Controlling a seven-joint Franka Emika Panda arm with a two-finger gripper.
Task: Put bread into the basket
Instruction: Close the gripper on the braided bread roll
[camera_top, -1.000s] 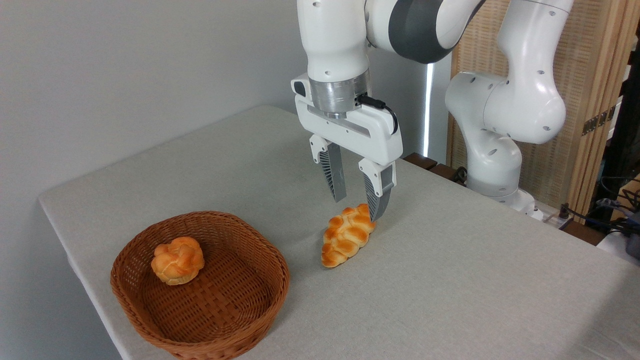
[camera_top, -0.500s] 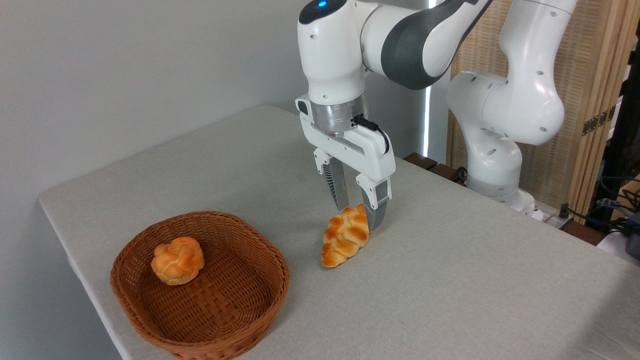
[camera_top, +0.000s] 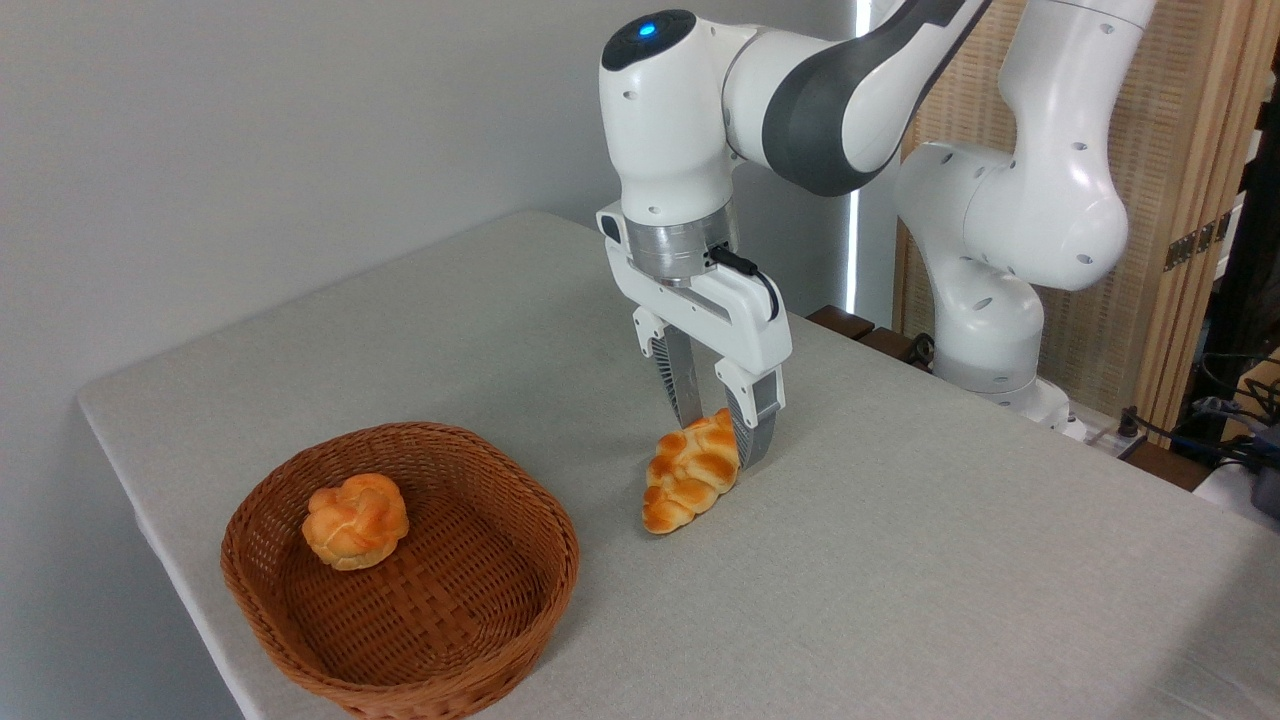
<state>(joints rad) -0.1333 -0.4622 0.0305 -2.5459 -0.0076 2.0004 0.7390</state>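
On a table covered in pale grey cloth, a white Franka arm's two-finger gripper reaches straight down over the far end of an elongated braided loaf of bread, golden-orange on top and tapered at both ends. The gripper's jaws stand apart, one ribbed grey finger on each side of the loaf's upper end; whether the fingers already press the crust cannot be told from this angle. The loaf lies flat on the cloth, its length running from the gripper toward the camera and slightly left. To its left, apart from it across a strip of bare cloth, sits a shallow rounded brown woven wicker basket, close to the table's near-left edge, its front rim almost at the bottom of the picture. Inside the basket, against its left wall, rests a small round knotted orange roll; the right and front of the basket floor lie open. Behind the loaf the cloth runs bare to the table's rounded far corner by a plain grey wall. On the right, open table spreads toward the arm's white base, which stands at the far edge before a light slatted wooden screen.
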